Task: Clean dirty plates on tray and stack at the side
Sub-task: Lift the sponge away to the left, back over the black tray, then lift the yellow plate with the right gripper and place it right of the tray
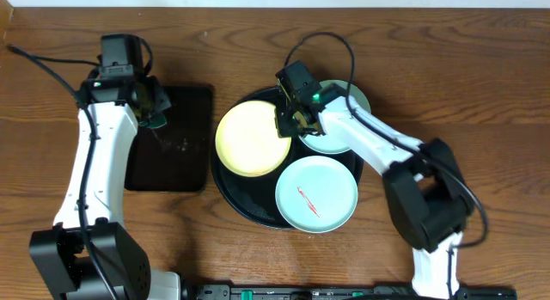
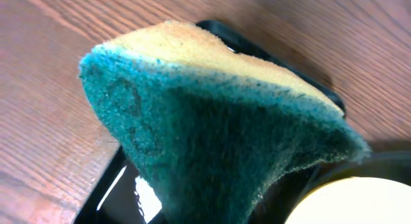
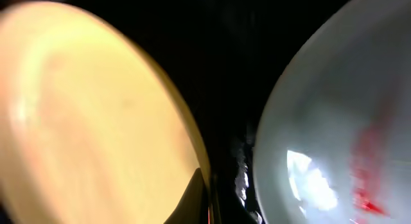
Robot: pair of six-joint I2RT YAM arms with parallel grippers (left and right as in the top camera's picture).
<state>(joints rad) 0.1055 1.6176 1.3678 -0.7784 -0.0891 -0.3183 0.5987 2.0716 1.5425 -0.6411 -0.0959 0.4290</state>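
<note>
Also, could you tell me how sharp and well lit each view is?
Overhead view: sharp and evenly lit, mild sheen on the round tray. Left wrist view: the sponge crowds the lens, with glare on the rectangular tray. Right wrist view: heavily blurred, yellow plate and mint plate out of focus, a white glare spot on the latter.

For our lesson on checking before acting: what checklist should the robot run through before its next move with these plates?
1. Sponge gripped in left jaws: ok.
2. Sponge above the rectangular tray, away from the plates: ok.
3. Right jaws shut at the yellow plate rim, firm hold on it: cannot tell.
4. Plates clean: not ok, there is a red smear on the near mint plate.
5. Stack begun beside the round tray: not ok, no plate is off it.
</note>
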